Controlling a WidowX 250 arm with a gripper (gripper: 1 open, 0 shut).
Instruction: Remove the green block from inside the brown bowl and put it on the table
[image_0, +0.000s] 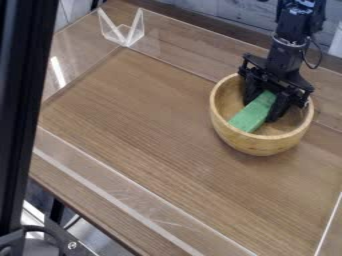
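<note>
The big table (147, 130) is bare in front, and farther back the green block (253, 113) lies in the brown bowl (261, 135), pinched tight by the gripper (277, 98), so lift straight up slowly, clear of the rim.
</note>
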